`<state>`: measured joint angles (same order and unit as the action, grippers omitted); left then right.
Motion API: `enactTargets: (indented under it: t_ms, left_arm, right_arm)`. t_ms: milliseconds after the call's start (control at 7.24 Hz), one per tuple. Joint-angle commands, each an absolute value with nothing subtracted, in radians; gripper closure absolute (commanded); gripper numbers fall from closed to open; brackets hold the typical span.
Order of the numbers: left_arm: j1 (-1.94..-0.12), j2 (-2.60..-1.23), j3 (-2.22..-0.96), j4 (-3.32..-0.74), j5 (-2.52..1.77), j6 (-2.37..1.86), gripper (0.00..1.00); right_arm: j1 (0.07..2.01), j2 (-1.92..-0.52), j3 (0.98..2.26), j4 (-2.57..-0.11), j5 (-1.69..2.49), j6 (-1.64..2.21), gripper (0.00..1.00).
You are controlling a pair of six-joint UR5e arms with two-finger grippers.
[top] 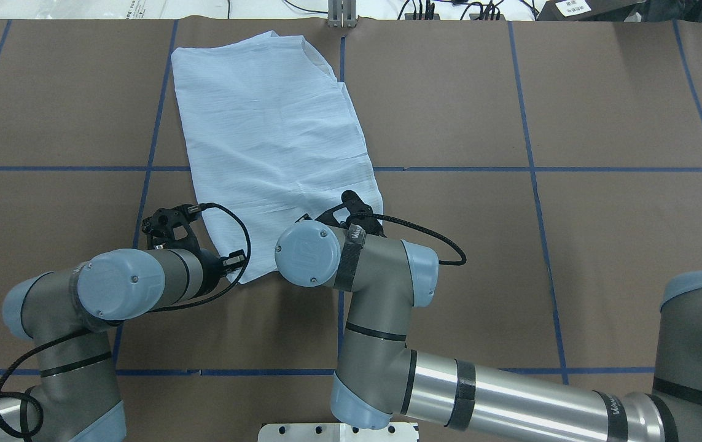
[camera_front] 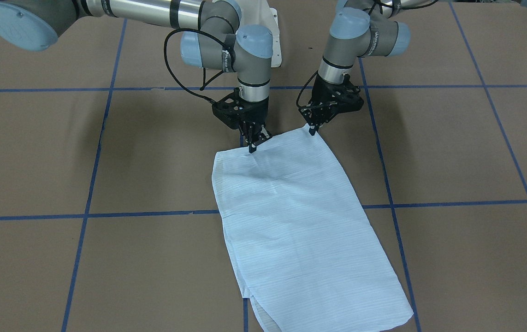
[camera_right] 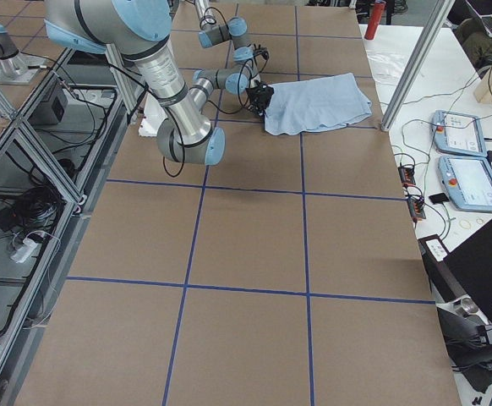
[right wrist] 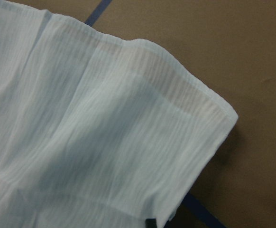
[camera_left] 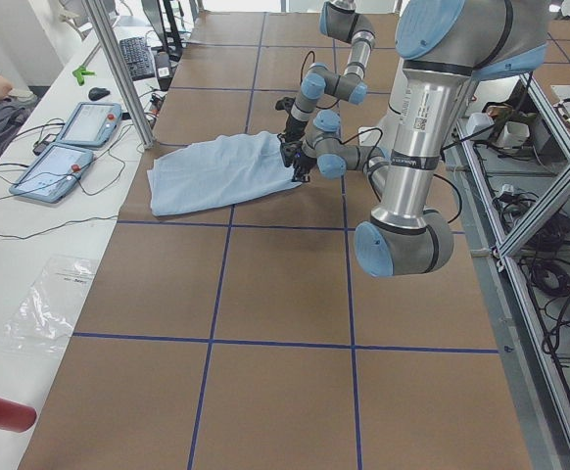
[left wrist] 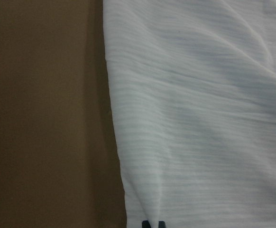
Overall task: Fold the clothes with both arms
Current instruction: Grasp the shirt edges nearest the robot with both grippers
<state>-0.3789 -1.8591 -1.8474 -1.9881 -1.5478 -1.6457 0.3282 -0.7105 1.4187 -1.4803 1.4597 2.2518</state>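
Step in hand: you've got both grippers on the robot-side hem of the shirt (camera_front: 300, 221), so I'd call this the start of a lengthwise fold, near end going over to the far end
Right gripper: the right gripper (camera_front: 252, 146) is just left of centre in the front-facing view, jaws pinched narrow on the hem, a little in from the shirt's corner
Left gripper: the left gripper (camera_front: 312, 131) is to the right of it, jaws closed on the other corner, with the cloth peaking up to its tips
Wrist check: in the left wrist view the two dark fingertips (left wrist: 146, 224) at the bottom edge sit almost together with fabric between them
Shirt: it lies flat on the brown table (camera_front: 452, 152) as one long panel, running from the grippers at upper middle down to the lower right of the front-facing view, skewed across the blue tape lines; no sleeves or collar show
Do it well: raise both ends together and level, with the hem taut between them
Path: carry the hem along the shirt's own slanted axis, not along the tape grid
Watch out: this thin, crinkly cloth looks likely to slip, and the loose corner outside your right grip could droop and tuck under
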Motion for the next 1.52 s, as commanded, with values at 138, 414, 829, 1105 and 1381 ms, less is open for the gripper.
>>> enactTargets:
  t_ms: [138, 414, 829, 1105, 1381]
  left_arm:
    - [-0.379, -1.871, -1.922, -1.983, -1.56, -1.64, 1.0]
    - [-0.38, -1.87, -2.029, -1.974, -1.618, -1.646, 1.0]
    - [-0.323, -1.867, -2.162, -1.941, -1.62, -1.706, 1.0]
    - [-0.27, -1.868, -2.31, -1.792, -1.62, -1.741, 1.0]
    - [-0.27, -1.873, -2.313, -1.775, -1.621, -1.737, 1.0]
  right_arm:
    - [0.345, -0.762, 1.524, -1.485, 1.456, 2.229, 1.0]
    - [0.341, -0.909, 1.758, -1.52, 1.459, 2.223, 1.0]
    - [0.168, -0.931, 2.156, -1.91, 1.349, 2.235, 1.0]
    - [0.141, -0.919, 2.198, -1.97, 1.344, 2.241, 1.0]
    - [0.147, -0.888, 2.146, -1.964, 1.323, 2.212, 1.0]
